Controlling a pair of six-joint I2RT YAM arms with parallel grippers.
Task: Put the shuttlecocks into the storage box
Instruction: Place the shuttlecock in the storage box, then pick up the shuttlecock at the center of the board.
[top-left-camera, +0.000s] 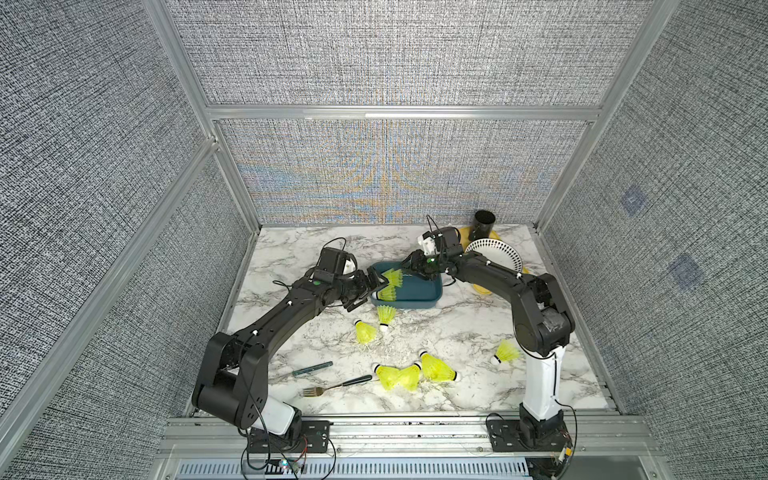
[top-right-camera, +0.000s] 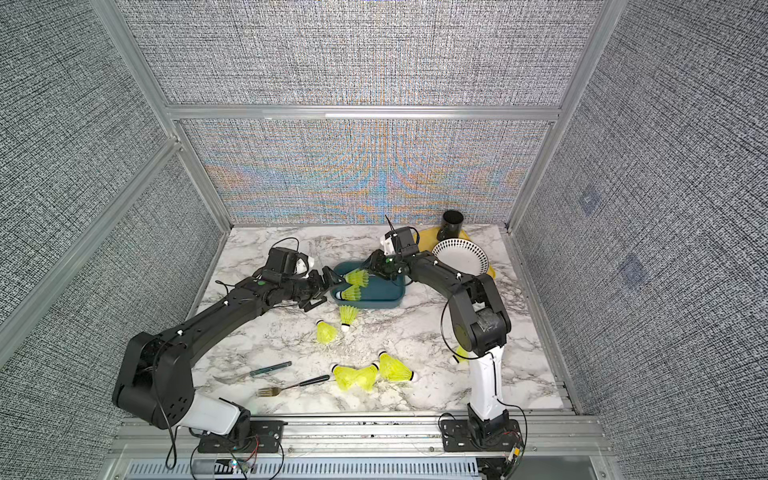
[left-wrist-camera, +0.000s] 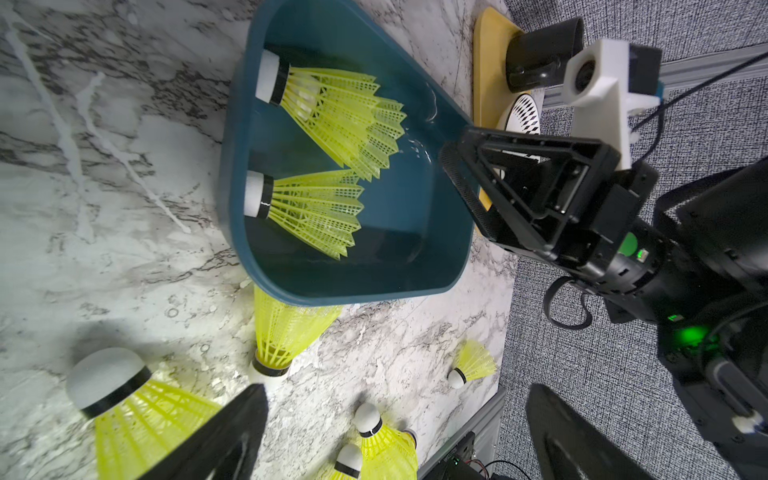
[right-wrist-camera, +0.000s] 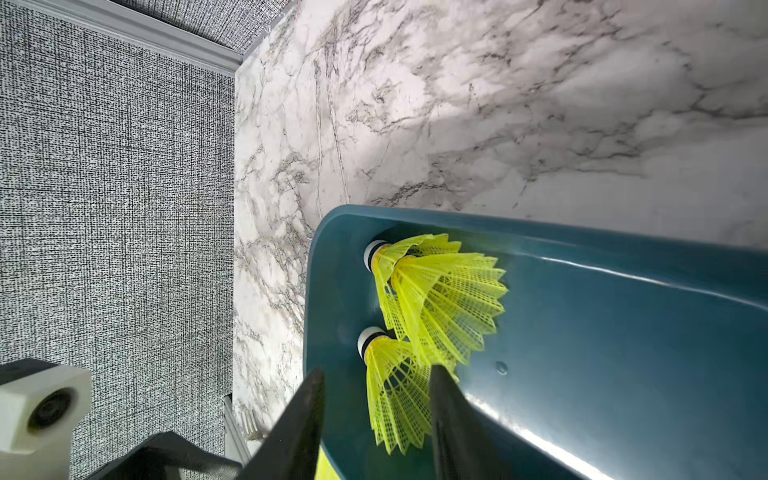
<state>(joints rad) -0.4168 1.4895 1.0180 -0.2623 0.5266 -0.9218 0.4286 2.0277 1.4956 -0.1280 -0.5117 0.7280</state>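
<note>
- The teal storage box (top-left-camera: 419, 291) sits mid-table on the marble tabletop (top-left-camera: 299, 245), toward the back wall (top-left-camera: 386, 174), with its long side running across.
- Two shuttlecocks (left-wrist-camera: 320, 208) lie inside it side by side. Their white tips rest against the end wall nearest the left arm and their skirts fan toward the middle. The farther one seems to have a second skirt nested in it. The other half of the box shows bare floor.
- The left gripper (top-left-camera: 365, 292) hangs at that same end, jaws spread wide with nothing between them. One finger is over the rim and the other is outside the near corner.
- The right gripper (right-wrist-camera: 376, 372) hovers over the opposite end, jaws partly apart and gripping nothing. The left wrist view shows a gap between its fingertips and the skirts.
- Outside the box, one shuttlecock (top-left-camera: 385, 316) lies against the near wall and another (top-left-camera: 365, 332) lies just beside it.
- A cluster (top-left-camera: 409, 374) sits front-middle, and a single one (top-left-camera: 506, 353) lies close to the right arm's upright link.
- A fork (top-left-camera: 336, 385) and a knife (top-left-camera: 309, 370) lie front-left, near the left arm's elbow.
- A dotted bowl (top-left-camera: 494, 255), a yellow tray (top-left-camera: 482, 289) and a black cup (top-left-camera: 486, 226) crowd the back right corner near the box's right end. The right forearm crosses above them.
- Bare marble runs between the box's far rim and the back wall, and also along the front right.
</note>
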